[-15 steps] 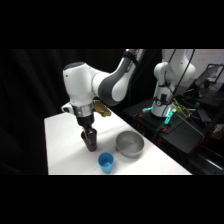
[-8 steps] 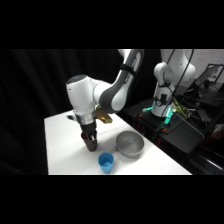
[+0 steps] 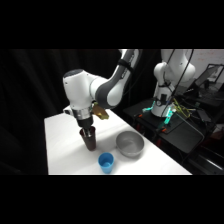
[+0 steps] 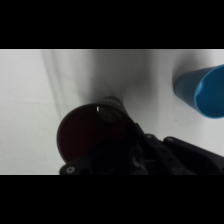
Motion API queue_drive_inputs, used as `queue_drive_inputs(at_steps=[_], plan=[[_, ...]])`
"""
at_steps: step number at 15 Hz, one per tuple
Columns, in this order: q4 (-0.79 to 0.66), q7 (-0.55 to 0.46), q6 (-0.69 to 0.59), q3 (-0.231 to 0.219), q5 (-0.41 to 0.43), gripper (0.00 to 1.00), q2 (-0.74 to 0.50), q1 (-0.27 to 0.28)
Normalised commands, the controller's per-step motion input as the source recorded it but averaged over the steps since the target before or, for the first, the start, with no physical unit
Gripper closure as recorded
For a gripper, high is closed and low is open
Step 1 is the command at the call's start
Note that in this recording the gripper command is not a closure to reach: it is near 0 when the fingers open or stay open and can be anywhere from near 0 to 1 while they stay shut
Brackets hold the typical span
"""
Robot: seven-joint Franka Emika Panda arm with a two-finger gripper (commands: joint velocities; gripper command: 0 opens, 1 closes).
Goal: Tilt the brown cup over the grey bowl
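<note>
Right now I am hanging the gripper (image 3: pixel 88 132) directly above the brown cup (image 3: pixel 90 141), fingers reaching into its mouth; I cannot tell how the jaws stand. The cup is standing upright, left of the grey bowl (image 3: pixel 130 144), apart from it.

Upright brown cup (image 3: pixel 90 140) beside grey bowl (image 3: pixel 130 145).

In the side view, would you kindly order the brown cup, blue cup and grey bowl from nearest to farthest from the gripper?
1. Brown cup, right at the gripper.
2. Blue cup, nearer the camera.
3. Grey bowl, off to the picture's right.
</note>
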Motion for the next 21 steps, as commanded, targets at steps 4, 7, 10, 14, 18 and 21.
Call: queue_drive_inputs(at_steps=[4,7,10,14,18,21], plan=[[0.12,0.05,-0.48,-0.066,-0.112,0.12,-0.34,0.053],[-0.04,0.02,-0.41,-0.03,-0.142,0.12,-0.47,0.055],[-0.18,-0.05,-0.26,0.058,-0.008,0.12,-0.44,0.035],[-0.34,-0.11,-0.11,0.105,0.227,0.12,-0.38,0.012],[-0.55,-0.11,0.01,0.07,0.294,0.12,-0.53,0.004],[-0.56,-0.14,-0.07,0.082,0.378,0.13,-0.67,0.043]])
